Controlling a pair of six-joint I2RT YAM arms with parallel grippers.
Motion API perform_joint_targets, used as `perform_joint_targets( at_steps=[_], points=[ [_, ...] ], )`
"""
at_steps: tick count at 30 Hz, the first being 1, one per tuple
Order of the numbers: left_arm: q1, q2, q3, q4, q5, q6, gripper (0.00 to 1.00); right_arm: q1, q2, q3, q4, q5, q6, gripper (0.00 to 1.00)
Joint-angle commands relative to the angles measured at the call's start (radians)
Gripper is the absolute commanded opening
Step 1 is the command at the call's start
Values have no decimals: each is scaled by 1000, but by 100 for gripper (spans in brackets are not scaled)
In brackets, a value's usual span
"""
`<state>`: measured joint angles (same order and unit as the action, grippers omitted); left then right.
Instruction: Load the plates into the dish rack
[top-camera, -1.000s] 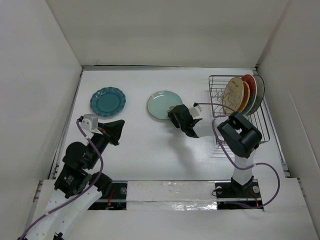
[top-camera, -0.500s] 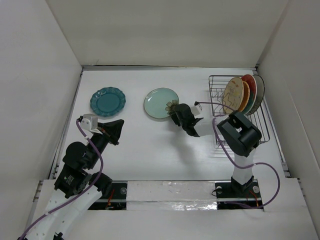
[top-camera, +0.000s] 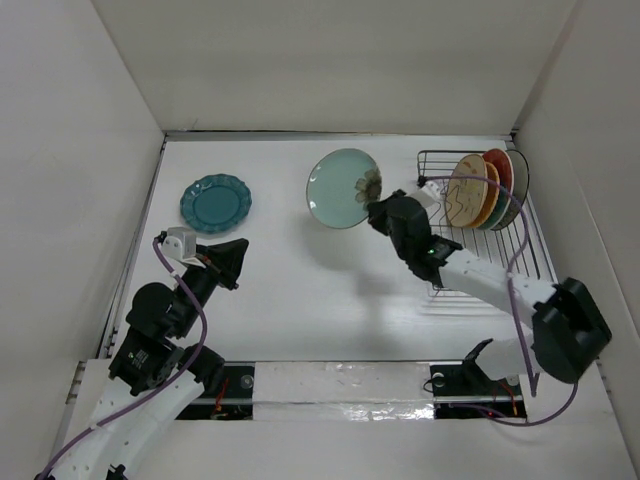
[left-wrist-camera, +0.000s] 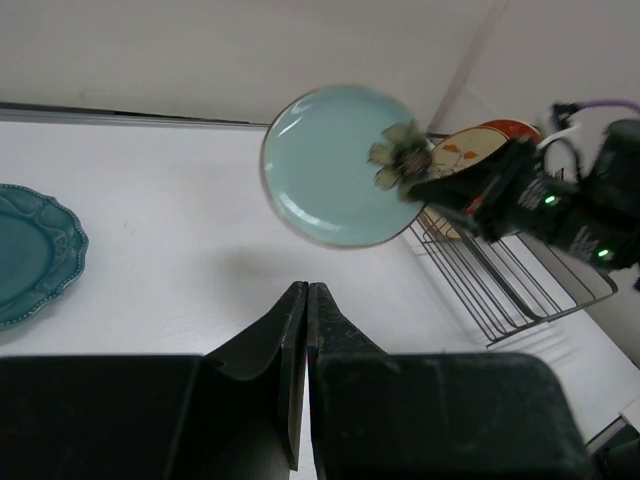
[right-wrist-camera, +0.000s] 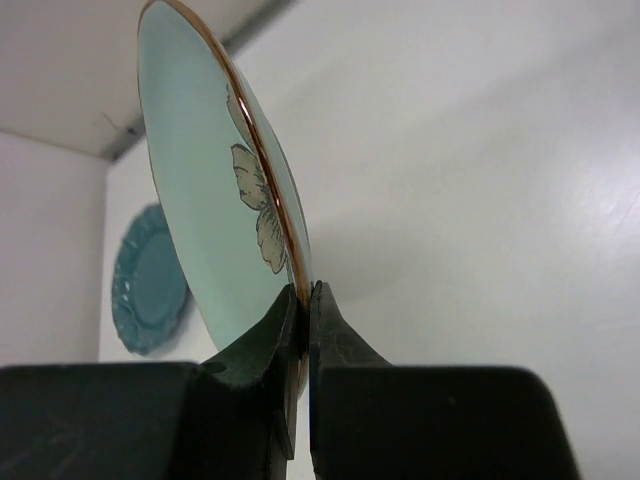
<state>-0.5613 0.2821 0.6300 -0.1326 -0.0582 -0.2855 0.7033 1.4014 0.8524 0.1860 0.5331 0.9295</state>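
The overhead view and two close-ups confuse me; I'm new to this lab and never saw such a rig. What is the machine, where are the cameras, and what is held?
Two robot arms sit at the near edge of a white table. One camera looks down from above; the other two ride on the wrists. The right gripper pinches the rim of a pale mint plate, held tilted above the table. The left gripper is shut and empty. A scalloped teal plate lies flat; several plates stand in the dish rack.
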Motion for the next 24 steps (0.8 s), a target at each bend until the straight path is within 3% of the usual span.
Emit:
perform_joint_targets(
  at_steps=[1,7,13,24],
  points=[
    [-3,20,22,31,1,3,1,-82,-204,27,120,122,-159,0],
    [-3,-3,20,34,12,2,1,-315,-367,174,-144,177,-438,0],
    [-3,-3,20,36,24,2,1,-482,-338,302,-283,225,-635,0],
    [-3,8,20,37,32,2,1,-542,-165,447,-292,209,-906,0]
  ],
)
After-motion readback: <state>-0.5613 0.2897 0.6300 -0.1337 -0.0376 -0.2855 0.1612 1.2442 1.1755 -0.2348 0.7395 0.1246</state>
